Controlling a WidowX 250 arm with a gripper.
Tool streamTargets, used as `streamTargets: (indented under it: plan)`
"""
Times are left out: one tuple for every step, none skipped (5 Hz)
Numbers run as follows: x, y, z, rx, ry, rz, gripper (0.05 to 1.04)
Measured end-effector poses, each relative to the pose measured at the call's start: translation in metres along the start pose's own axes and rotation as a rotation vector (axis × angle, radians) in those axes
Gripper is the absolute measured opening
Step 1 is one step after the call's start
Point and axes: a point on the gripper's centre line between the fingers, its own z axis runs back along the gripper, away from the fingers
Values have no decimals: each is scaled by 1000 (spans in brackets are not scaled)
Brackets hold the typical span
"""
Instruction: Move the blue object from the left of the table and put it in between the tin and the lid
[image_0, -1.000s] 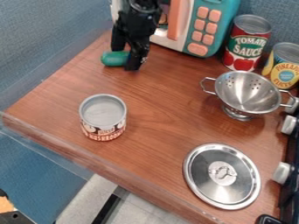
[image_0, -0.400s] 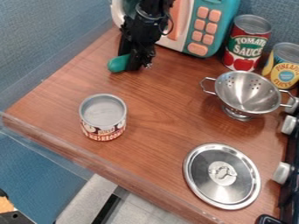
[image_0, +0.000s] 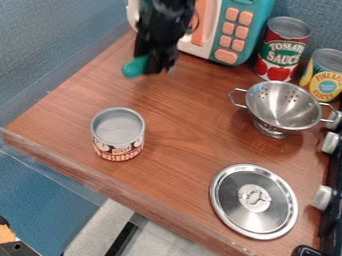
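Near the top of the table, in front of the toy microwave, my gripper (image_0: 156, 69) is shut on the blue object, whose rounded teal-green end (image_0: 135, 67) sticks out on the left; the rest of it is hidden by the fingers. The tin (image_0: 119, 135), an open-topped mushroom can, stands upright at the left centre, below the gripper in the view. At the lower right the round silver lid (image_0: 277, 212) lies flat on the table.
A metal colander (image_0: 283, 109) stands at the right, with a tomato sauce can (image_0: 282, 48) and a pineapple can (image_0: 325, 75) behind it. The toy microwave (image_0: 246, 30) is at the back. Stove knobs (image_0: 323, 197) line the right edge.
The gripper and the teal-green object moved right together at first, then slightly up in the view. The tin, the lid and the colander have stayed where they were.
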Motion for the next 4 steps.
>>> streamTargets:
  plan:
    - [-8, -12, 45, 26, -68, 46, 431]
    - [-18, -37, 68, -1, -107, 79, 432]
    - [-31, -84, 71, -30, -111, 61, 431]
    - [-47, -121, 62, -93, -121, 44, 431]
